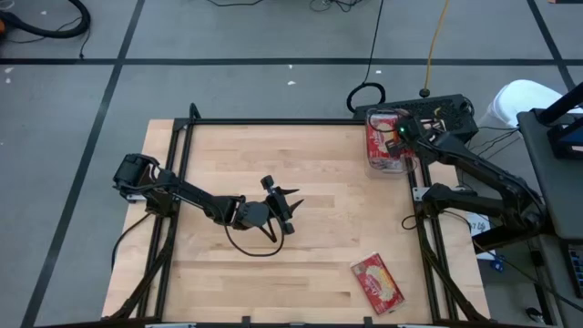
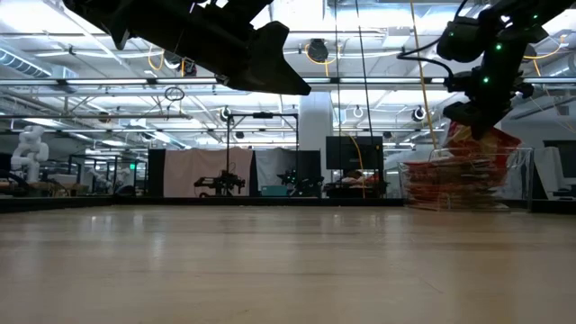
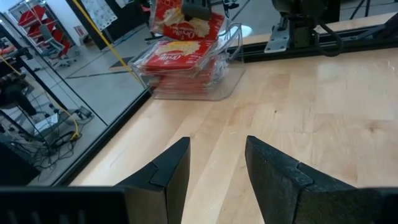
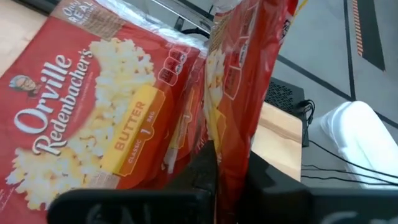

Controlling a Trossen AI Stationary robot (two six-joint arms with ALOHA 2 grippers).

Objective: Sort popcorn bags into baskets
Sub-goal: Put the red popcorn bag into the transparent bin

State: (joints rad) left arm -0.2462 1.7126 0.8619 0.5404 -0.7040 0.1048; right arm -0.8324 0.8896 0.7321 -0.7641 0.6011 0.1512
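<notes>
My right gripper (image 1: 398,133) hangs over the clear tub (image 1: 407,170) at the table's far right corner, shut on a red popcorn bag (image 3: 186,22). Several more red bags (image 4: 93,118) lie stacked flat inside the tub (image 3: 227,46). One other bag (image 1: 377,282) lies flat, face up, near the table's near right edge. My left gripper (image 1: 290,206) is open over the middle of the table, holding nothing; its fingers (image 3: 168,174) point toward the tub. My right gripper (image 4: 233,180) pinches one popcorn bag between its two fingers by the bag's upper edge (image 3: 194,15), coming from above and pointing down. The bag (image 2: 481,139) hangs tilted below the gripper, over the stack in the tub (image 2: 459,184). Whether its lower end touches the stack, I cannot tell.
A black frame rail (image 1: 273,122) runs around the wooden table. A large black perforated box and cables (image 1: 437,109) sit just beyond the tub. Bare wood (image 1: 319,173) lies between my left gripper and the tub.
</notes>
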